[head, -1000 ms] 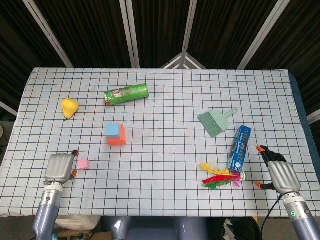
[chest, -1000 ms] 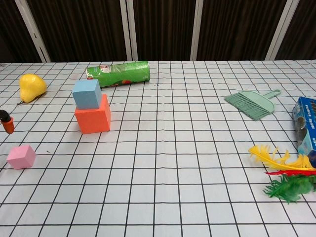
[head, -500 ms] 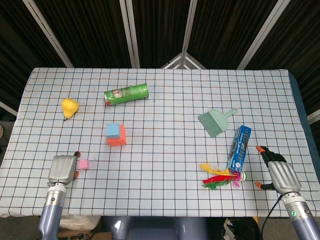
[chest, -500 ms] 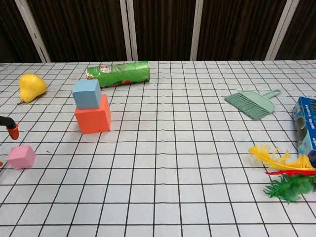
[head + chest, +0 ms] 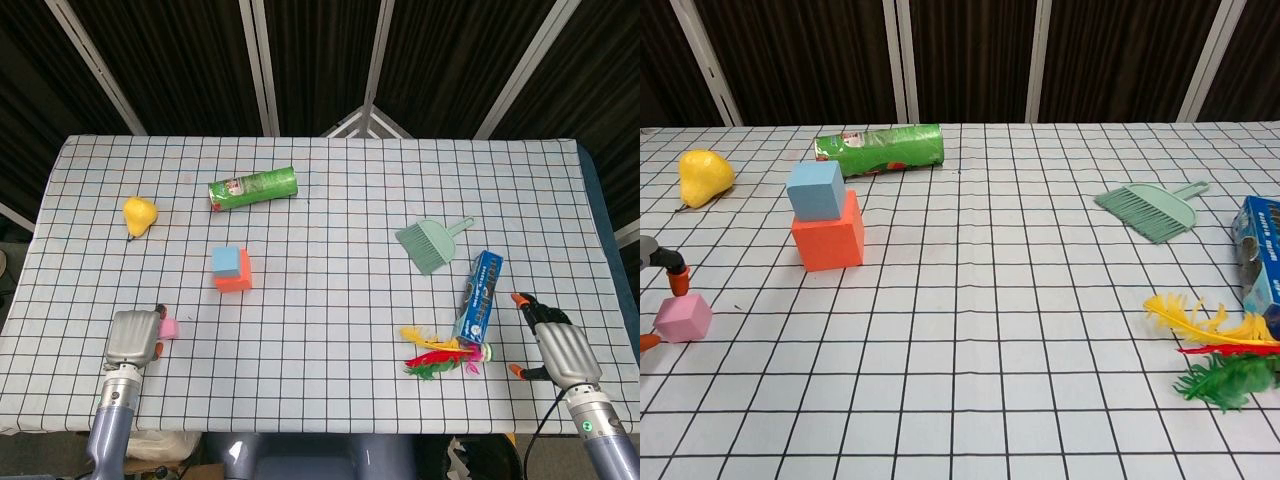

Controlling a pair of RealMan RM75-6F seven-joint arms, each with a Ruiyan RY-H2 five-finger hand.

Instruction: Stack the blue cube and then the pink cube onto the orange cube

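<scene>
The blue cube [image 5: 227, 261] sits on top of the orange cube [image 5: 238, 279] left of the table's middle; the chest view shows the same blue cube [image 5: 816, 190] resting toward the back of the orange cube [image 5: 828, 240]. The pink cube [image 5: 170, 327] lies on the cloth near the front left. My left hand [image 5: 133, 338] is right beside it on its left and covers its edge. In the chest view one orange fingertip [image 5: 678, 280] stands just behind the pink cube [image 5: 683, 317] and another shows at its lower left; the cube rests on the table. My right hand [image 5: 560, 346] rests at the front right, fingers apart, holding nothing.
A yellow pear [image 5: 139, 214] and a green can [image 5: 252, 188] lie behind the stack. On the right are a green dustpan brush [image 5: 428, 243], a blue box [image 5: 480, 295] and a feather shuttlecock [image 5: 440, 355], the last two close to my right hand.
My left hand has slid right toward the pink cube, and its fingertips now flank it. The cubes and my right hand have not moved.
</scene>
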